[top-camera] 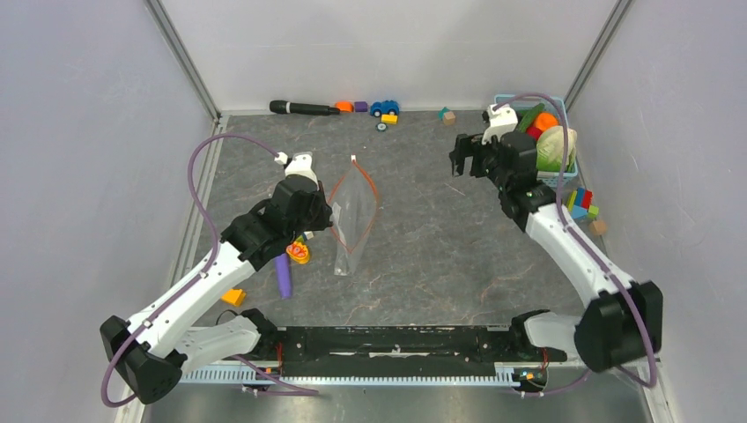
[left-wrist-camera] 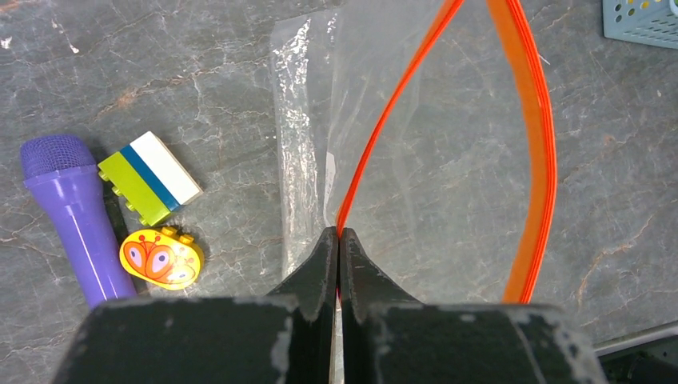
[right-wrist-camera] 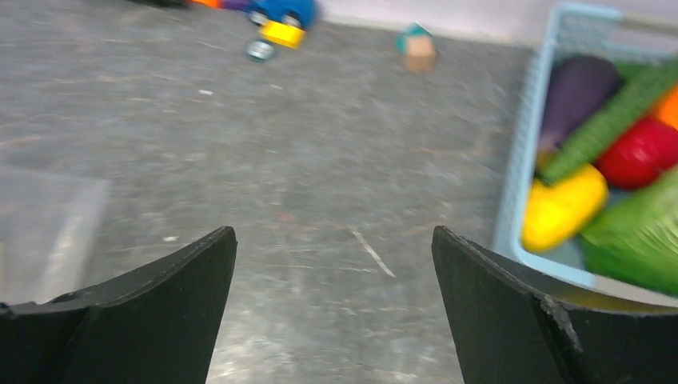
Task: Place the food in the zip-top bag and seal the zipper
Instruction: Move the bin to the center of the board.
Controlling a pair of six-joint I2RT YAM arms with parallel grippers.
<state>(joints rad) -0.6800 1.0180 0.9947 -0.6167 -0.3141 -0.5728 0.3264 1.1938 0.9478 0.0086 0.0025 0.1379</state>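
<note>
The clear zip-top bag (top-camera: pixel 354 220) stands open on the grey table, its orange-red zipper (top-camera: pixel 373 198) spread in a loop. My left gripper (top-camera: pixel 328 218) is shut on the left side of the zipper (left-wrist-camera: pixel 376 144), fingertips pinched together (left-wrist-camera: pixel 338 234). The food sits in the light blue basket (top-camera: pixel 569 167) at the right: pale green cabbage (top-camera: pixel 557 148), orange piece (top-camera: pixel 546 121), cucumber (top-camera: pixel 530 116). The right wrist view shows eggplant (right-wrist-camera: pixel 577 92), cucumber (right-wrist-camera: pixel 616 120), red piece (right-wrist-camera: pixel 640 152), yellow piece (right-wrist-camera: pixel 564 208), cabbage (right-wrist-camera: pixel 636 240). My right gripper (top-camera: pixel 460 160) is open and empty, left of the basket (right-wrist-camera: pixel 520 152).
A purple toy microphone (left-wrist-camera: pixel 76 220), a green-blue-white block (left-wrist-camera: pixel 149 176) and a yellow butterfly block (left-wrist-camera: pixel 161 258) lie left of the bag. A black microphone (top-camera: pixel 302 107), a toy car (top-camera: pixel 384 107) and blocks (top-camera: pixel 447 115) line the back wall. More blocks (top-camera: pixel 581 204) lie right.
</note>
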